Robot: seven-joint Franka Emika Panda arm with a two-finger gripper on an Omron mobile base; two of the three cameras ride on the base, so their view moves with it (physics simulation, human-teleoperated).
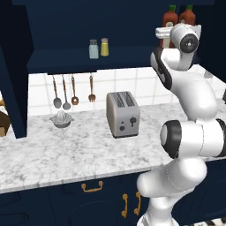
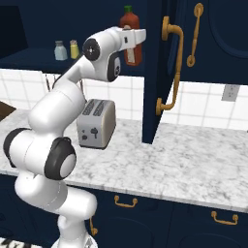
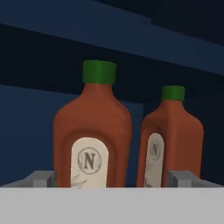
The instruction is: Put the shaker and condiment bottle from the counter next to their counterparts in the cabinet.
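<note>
A deep shelf (image 1: 66,59) of the dark navy-blue wall cabinet is seen carrying a pale blue-white shaker with grey cap (image 1: 93,49) and a small yellow shaker (image 1: 104,47) just beside it. Well apart, two tall red-orange bottles with green caps (image 3: 92,131) (image 3: 171,138) are stood side by side. Below, a silver two-slot toaster (image 1: 122,114) and a pale juicer (image 1: 61,118) are set on the white-grey marbled counter (image 1: 79,152).

The table (image 1: 88,150) is smooth white-grey marbled stone with a faint sheen. On it, the toaster (image 1: 122,114) looks like brushed grey metal. The navy drawers (image 1: 66,201) are matt, with shiny brass handles (image 1: 92,187). The two sauce bottles (image 3: 92,135) look like smooth red-orange plastic with matt green caps (image 3: 99,72) and pale paper labels (image 3: 89,162).
</note>
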